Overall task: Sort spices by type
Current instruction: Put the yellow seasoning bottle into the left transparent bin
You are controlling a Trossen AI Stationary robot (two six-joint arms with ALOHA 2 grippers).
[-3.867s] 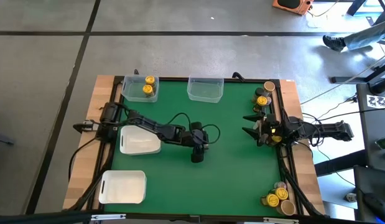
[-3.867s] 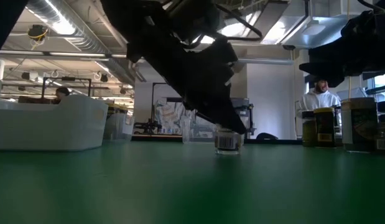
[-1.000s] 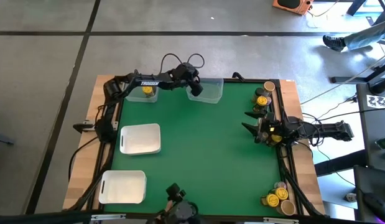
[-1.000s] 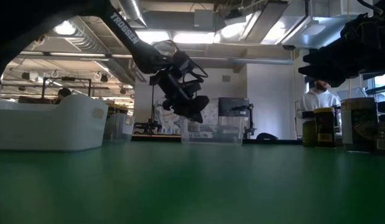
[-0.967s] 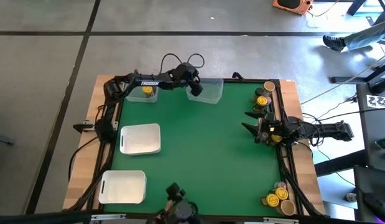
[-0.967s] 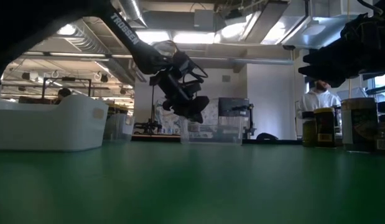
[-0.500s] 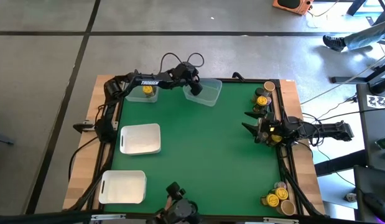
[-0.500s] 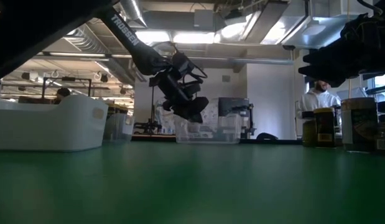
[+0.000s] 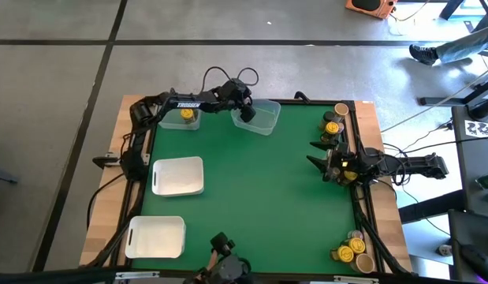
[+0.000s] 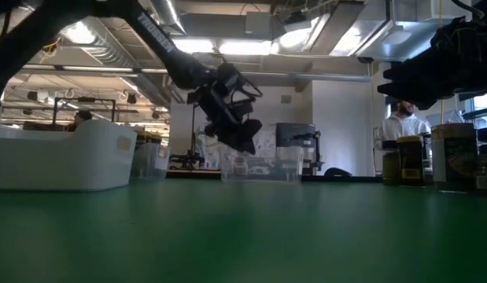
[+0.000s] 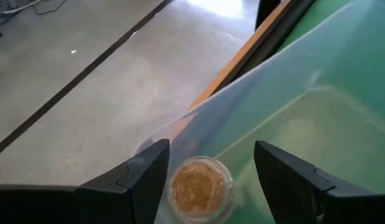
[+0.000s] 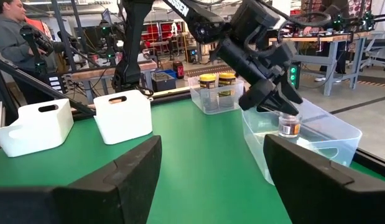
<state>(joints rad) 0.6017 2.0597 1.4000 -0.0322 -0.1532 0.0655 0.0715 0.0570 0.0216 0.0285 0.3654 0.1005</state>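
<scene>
We see the left pincer reaching to the far edge of the green bench, over the clear tub that sits near the middle of that edge; its fingers stand apart, and a small jar with brownish contents sits in the tub between and below them, untouched by either finger; from the right wrist view we find that same jar upright inside the tub, just under the left pincer; a second clear tub at the far left corner holds two jars with yellow lids; two white trays lie along the left side of the bench, one behind the other; the right pincer waits at the right edge of the bench, its fingers spread wide apart and holding nothing; more jars stand in a cluster at the far right corner, and another cluster at the near right corner; in the low view we make out a person in the room beyond the bench.
</scene>
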